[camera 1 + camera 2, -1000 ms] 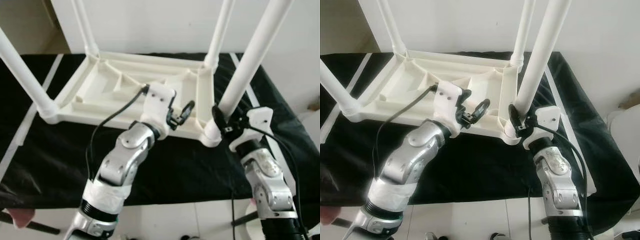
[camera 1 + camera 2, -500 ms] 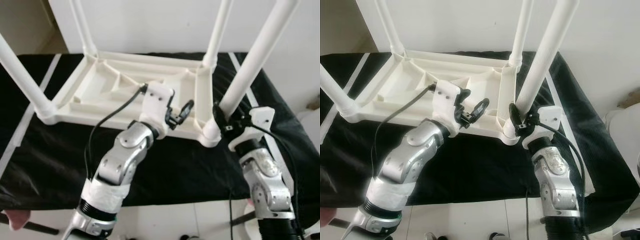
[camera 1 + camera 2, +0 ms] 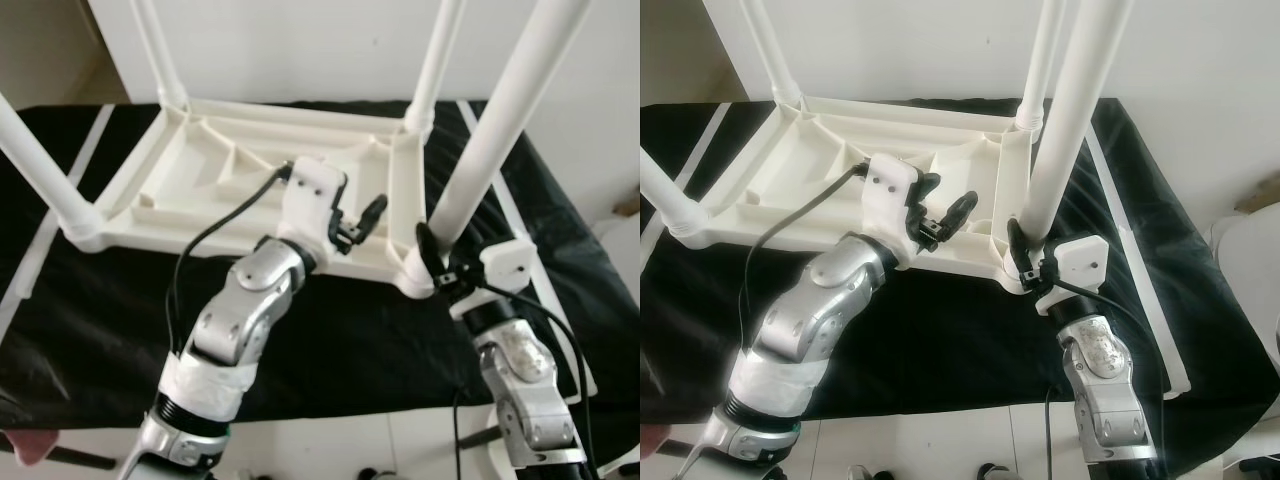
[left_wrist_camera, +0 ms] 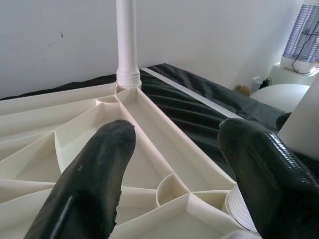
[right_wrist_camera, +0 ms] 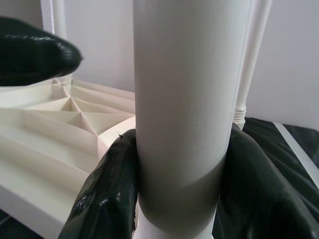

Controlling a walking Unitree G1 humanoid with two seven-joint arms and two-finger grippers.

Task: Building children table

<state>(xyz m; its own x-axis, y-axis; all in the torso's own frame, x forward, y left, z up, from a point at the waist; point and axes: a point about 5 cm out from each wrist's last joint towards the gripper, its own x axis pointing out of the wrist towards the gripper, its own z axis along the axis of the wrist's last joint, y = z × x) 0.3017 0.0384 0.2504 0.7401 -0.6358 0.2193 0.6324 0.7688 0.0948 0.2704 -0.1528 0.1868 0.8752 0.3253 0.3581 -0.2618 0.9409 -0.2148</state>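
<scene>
Right gripper (image 3: 1025,262) clamped its black fingers (image 5: 107,199) around the near-right white plastic tube leg (image 3: 490,150), just above its socket. Left gripper (image 3: 357,222) hovered spread and empty over the upturned white plastic table top (image 3: 180,185), which lay on a black cloth (image 3: 350,340).

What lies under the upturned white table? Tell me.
A black cloth covers the surface beneath the table frame and spreads past its edges. A pale strip runs along the cloth by the right hand. What the cloth covers is hidden.

Left gripper (image 3: 358,222) spread; right gripper (image 3: 432,262) clamped.
</scene>
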